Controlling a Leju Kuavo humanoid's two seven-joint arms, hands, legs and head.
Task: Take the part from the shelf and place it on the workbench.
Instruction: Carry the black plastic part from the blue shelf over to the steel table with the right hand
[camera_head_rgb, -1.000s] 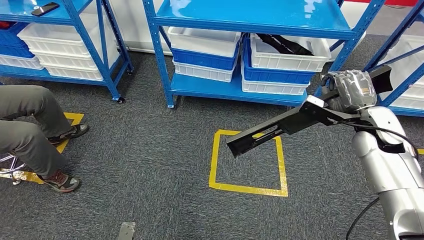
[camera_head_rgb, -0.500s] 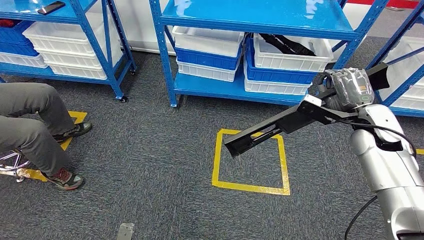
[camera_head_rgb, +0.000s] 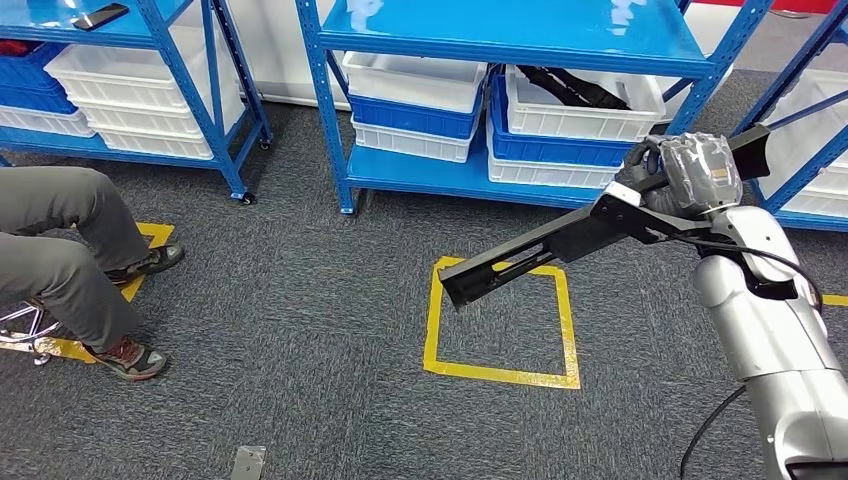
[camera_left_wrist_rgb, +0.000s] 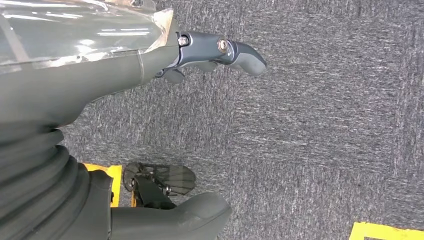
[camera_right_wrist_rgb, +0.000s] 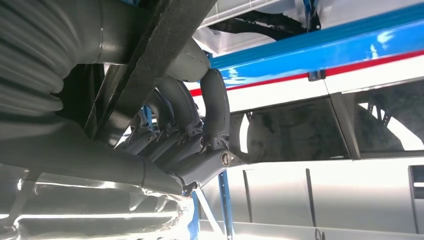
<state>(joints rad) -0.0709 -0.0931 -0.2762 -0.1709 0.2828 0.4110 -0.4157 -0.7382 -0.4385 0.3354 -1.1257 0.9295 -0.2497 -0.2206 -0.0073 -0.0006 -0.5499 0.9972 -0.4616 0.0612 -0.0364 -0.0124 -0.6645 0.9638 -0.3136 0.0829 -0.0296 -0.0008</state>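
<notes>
Grey carpet (camera_head_rgb: 300, 300) bears yellow taped squares (camera_head_rgb: 500, 372). Above one, the right hand (camera_head_rgb: 690, 175) grips one long, flat black plastic part (camera_head_rgb: 540, 250) with slotted cut-outs; left hand (camera_left_wrist_rgb: 150, 65) fingers apart, holding nothing.

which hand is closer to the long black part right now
Right. The right hand grips the black part near one end; the left hand hangs over bare carpet, holding nothing.

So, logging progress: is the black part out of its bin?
Out. The right hand holds the black part in the air above a yellow floor square.
</notes>
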